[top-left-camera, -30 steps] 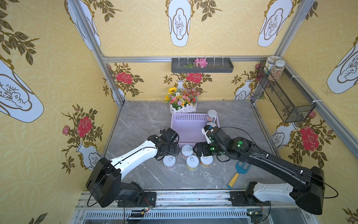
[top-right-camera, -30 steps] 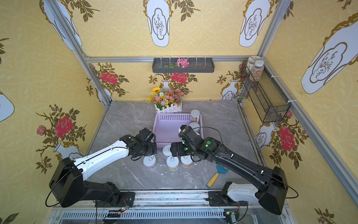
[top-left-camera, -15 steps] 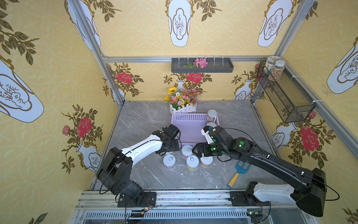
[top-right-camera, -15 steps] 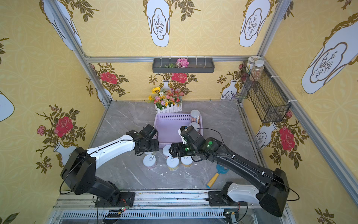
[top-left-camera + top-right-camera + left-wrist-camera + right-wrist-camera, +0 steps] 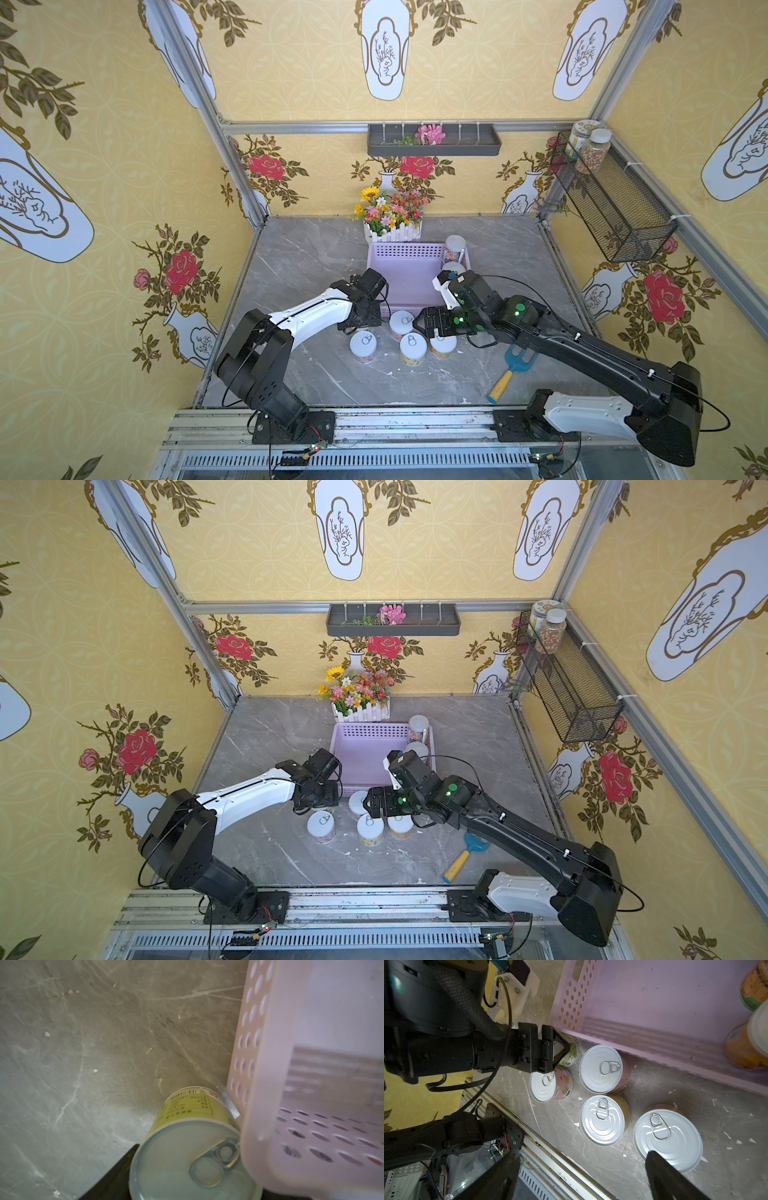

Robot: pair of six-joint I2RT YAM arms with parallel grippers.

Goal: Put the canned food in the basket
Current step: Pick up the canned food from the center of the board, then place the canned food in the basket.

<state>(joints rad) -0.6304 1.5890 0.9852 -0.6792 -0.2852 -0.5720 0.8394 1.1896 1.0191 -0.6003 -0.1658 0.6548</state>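
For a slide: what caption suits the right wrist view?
Left claw closes on a green-labelled pull-tab can beside the perforated lavender plastic basket on the grey marble tabletop.

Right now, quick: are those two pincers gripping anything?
Left gripper: closing on the green-label can.
Right gripper: open, holding nothing.

Cans just before the basket

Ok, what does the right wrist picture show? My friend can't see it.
The left gripper is closing on a green-labelled can beside the lavender basket. Four silver-topped cans stand on the grey table; the right gripper is open.
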